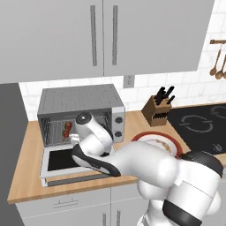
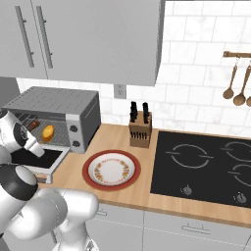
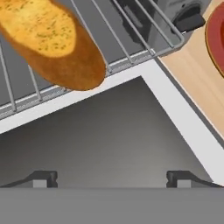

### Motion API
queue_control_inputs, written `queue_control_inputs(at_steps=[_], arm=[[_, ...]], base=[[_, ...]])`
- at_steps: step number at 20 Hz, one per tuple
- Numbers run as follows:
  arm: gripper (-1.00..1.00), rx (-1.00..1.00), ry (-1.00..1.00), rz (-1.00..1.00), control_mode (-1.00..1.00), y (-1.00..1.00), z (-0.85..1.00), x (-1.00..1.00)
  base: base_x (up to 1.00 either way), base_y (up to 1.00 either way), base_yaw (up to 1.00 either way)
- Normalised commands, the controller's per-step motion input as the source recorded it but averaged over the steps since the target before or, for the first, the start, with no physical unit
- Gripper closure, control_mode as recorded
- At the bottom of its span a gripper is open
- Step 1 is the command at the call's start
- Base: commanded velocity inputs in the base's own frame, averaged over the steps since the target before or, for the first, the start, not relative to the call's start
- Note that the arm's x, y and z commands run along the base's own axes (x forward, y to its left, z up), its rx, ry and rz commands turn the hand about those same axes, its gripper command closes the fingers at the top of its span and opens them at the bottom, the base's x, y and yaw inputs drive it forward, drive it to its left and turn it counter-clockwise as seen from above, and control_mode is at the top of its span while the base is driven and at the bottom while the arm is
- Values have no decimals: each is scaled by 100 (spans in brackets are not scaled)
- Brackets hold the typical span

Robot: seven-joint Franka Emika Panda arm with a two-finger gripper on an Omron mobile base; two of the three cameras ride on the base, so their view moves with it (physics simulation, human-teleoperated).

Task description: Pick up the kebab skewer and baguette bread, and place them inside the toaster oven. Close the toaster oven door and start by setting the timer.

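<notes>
One golden-orange baguette bread and one red-brown kebab skewer lie on the wire rack of the grey metal toaster oven.
The gripper hovers wide, empty, above the lowered glass toaster oven door; one red-rimmed plate sits alongside on the wooden counter.

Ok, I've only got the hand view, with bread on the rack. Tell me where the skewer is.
Observer: The kebab skewer lies on the rack inside the toaster oven, at its left side in the left base view.
Operator: Check the plate for me.
Observer: The plate has no food on it. It sits on the counter to the right of the oven.
Operator: Now report the knobs.
Observer: Two round knobs sit one above the other on the oven's right panel, and the arm is not touching them.
</notes>
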Motion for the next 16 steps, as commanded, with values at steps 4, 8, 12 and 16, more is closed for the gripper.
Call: queue_control_inputs(at_steps=[4, 8, 12, 16], arm=[[-100, 2, 0, -17, -100, 25, -14, 40], [-100, 1, 0, -8, -100, 17, -19, 40], [-100, 0, 0, -5, -100, 7, -22, 38], [-100, 0, 0, -3, -100, 18, -19, 38]], base=[[0, 0, 0], [0, 0, 0], [0, 0, 0], [0, 0, 0]])
